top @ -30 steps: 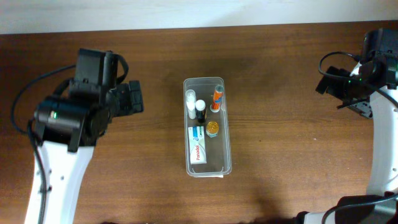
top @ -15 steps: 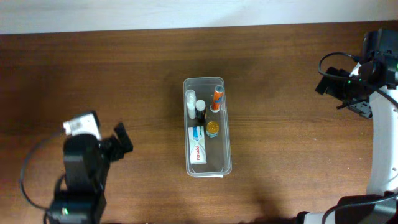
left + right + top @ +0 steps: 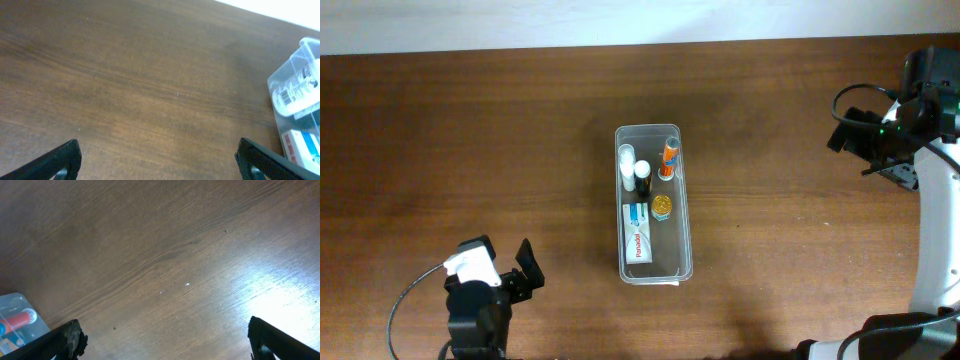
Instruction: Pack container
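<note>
- left gripper point(image 3: 157, 149) is spread wide, empty, well apart from container point(image 3: 668, 258) mid-table point(image 3: 520, 130).
- right gripper point(image 3: 164, 330) is likewise spread, empty.
- small items point(image 3: 637, 232) inside are hard to identify.

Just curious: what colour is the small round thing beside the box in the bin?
The round thing is golden; clearest overhead.

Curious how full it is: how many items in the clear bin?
5 in the container: white bottle, white-capped dark bottle, orange tube at far end; gold tin, white box mid-bin. None apparently hidden.
</note>
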Controlling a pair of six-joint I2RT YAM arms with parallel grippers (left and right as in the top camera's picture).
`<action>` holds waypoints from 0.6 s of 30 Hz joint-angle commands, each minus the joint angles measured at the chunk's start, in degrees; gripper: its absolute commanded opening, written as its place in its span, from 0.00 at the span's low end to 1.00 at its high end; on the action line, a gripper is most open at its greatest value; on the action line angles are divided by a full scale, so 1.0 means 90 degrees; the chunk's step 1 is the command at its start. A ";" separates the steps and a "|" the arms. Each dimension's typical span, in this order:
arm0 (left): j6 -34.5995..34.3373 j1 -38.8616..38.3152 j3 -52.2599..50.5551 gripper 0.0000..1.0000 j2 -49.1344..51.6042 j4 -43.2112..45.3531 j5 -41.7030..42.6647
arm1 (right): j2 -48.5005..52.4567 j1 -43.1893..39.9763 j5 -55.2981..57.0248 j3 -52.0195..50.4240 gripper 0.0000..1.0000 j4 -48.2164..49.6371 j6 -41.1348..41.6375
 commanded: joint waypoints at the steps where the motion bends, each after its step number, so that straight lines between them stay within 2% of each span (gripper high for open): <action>1: 0.0005 0.0029 -0.0614 0.99 -0.0576 0.0272 0.0070 | 0.0039 -0.0012 -0.0012 -0.0010 0.98 0.0005 0.0005; 11: 0.0007 0.0027 -0.0845 0.99 -0.1183 0.0418 0.0070 | 0.0039 -0.0012 -0.0012 -0.0010 0.98 0.0005 0.0005; 18: 0.0007 0.0027 -0.0845 0.99 -0.1166 0.0415 0.0070 | 0.0039 -0.0012 -0.0012 -0.0010 0.98 0.0005 0.0005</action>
